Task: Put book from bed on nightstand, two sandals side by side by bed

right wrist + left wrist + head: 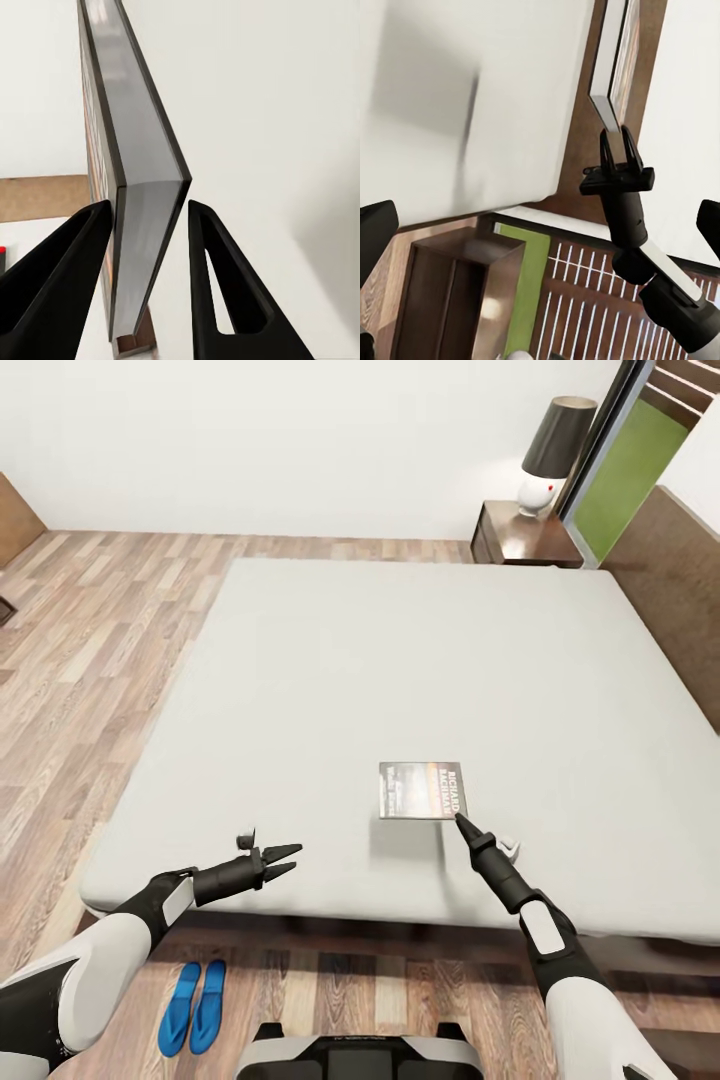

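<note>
Apparently the right gripper (pixel 148 225) had its fingers around the book's (pixel 424 790) corner above the bed (pixel 400 660), though contact was unclear. The left gripper (pixel 285 860) hung open nearby.

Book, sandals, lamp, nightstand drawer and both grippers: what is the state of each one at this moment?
book: between the right gripper's fingers, cover up, above the bed
sandals: side by side on the floor beside the bed
lamp: upright on the nightstand
nightstand drawer: closed
right gripper: around the book's edge
left gripper: open, empty
</note>
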